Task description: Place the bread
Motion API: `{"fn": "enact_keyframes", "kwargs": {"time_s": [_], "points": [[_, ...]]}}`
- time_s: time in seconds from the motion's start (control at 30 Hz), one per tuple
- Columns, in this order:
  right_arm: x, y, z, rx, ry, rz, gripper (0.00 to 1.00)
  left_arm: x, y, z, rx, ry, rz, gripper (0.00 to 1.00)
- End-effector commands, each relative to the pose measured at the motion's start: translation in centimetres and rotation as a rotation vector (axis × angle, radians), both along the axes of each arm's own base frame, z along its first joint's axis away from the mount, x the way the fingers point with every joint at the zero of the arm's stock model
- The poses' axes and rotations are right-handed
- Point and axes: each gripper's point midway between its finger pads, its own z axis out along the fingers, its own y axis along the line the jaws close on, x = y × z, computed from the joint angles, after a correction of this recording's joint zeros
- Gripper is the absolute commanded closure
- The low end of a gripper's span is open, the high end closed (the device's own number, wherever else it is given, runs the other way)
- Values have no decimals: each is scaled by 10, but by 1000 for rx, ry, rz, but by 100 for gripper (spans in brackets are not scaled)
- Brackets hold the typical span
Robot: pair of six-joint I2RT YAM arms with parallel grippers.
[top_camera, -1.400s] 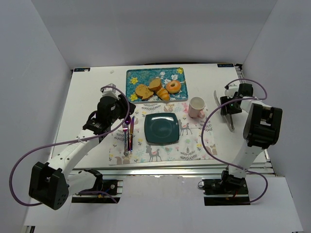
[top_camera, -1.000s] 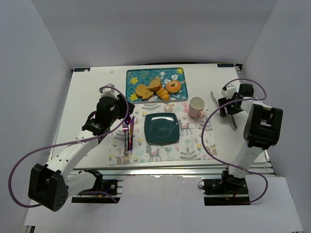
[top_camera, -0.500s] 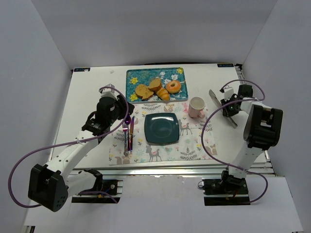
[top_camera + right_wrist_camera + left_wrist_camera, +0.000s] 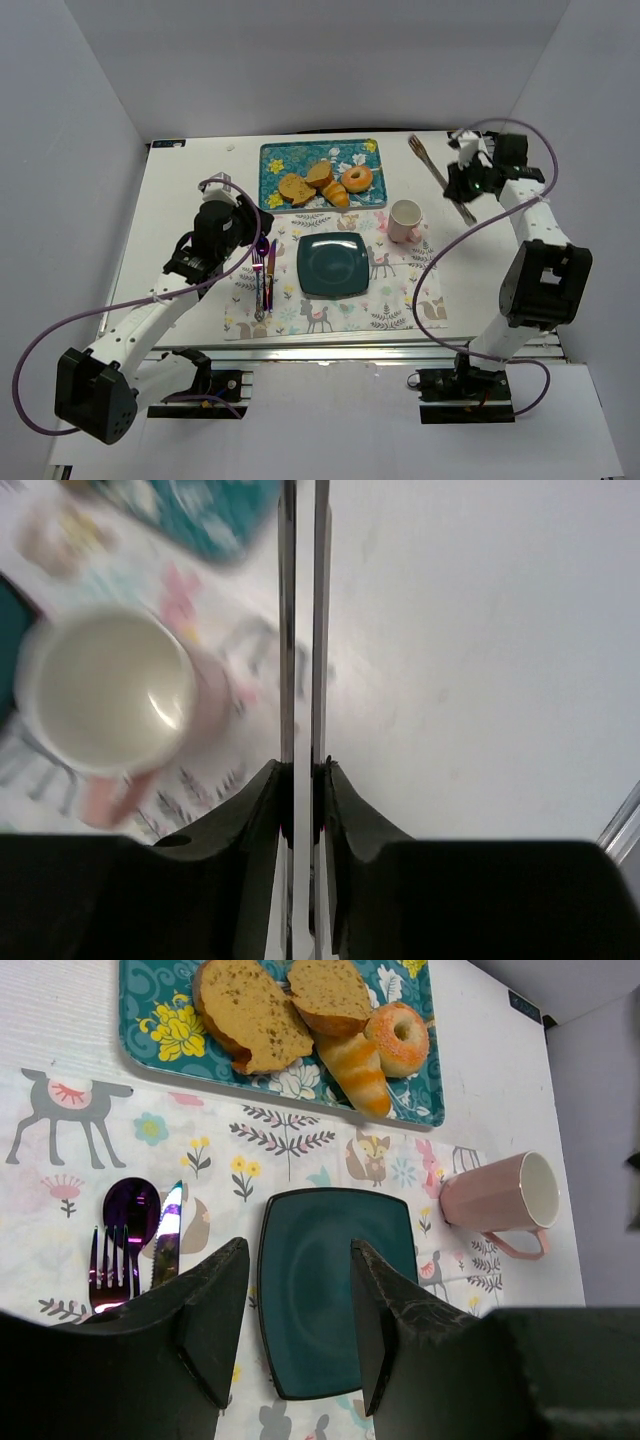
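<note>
Several breads lie on the teal floral tray: two brown slices, a croissant and a sugared doughnut. The dark teal square plate sits bare on the placemat. My left gripper is open and empty, hovering over the placemat just left of the plate. My right gripper is shut on metal tongs, held above the table at the back right, tips pointing toward the tray's right end.
A pink mug stands on the placemat's right rear corner, below the tongs. A purple fork, spoon and knife lie left of the plate. The tray's corner shows blurred in the right wrist view.
My right arm has carried the tongs from beside the mug up toward the back of the table and swung their tips toward the tray. My left arm has barely moved.
</note>
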Motion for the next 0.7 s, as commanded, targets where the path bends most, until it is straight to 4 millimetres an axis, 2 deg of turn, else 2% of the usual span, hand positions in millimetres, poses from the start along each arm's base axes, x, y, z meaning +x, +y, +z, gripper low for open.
{"fn": "enact_keyframes", "kwargs": {"time_s": [0.0, 0.07, 0.1, 0.2, 0.23, 0.3, 0.4, 0.43, 0.47, 0.53, 0.67], "points": [[-2, 83, 71, 103, -105, 162, 73, 4, -1, 10, 0, -16, 2, 45], [5, 94, 70, 56, -98, 152, 72, 5, -1, 12, 3, -19, 0, 45], [6, 108, 69, 23, -107, 177, 71, 5, -1, 13, 5, -16, 1, 45], [23, 110, 57, -136, -159, 188, 68, 2, 3, 14, 8, -18, 15, 45], [29, 109, 46, -172, -146, 193, 67, 1, 4, 15, 7, -19, 20, 45], [53, 102, 63, -274, -193, 193, 64, -4, 8, 14, 0, -18, 35, 45], [70, 97, 67, -351, -221, 224, 62, -7, 11, 12, -11, -22, 47, 45], [74, 97, 78, -366, -245, 230, 62, -7, 11, 13, -17, -24, 52, 45], [78, 98, 76, -382, -245, 246, 61, -8, 11, 13, -18, -25, 52, 45], [85, 97, 83, -433, -280, 277, 58, -7, 12, 13, -17, -26, 53, 45], [87, 100, 80, -483, -289, 335, 58, -7, 12, 15, -13, -29, 51, 45]]}}
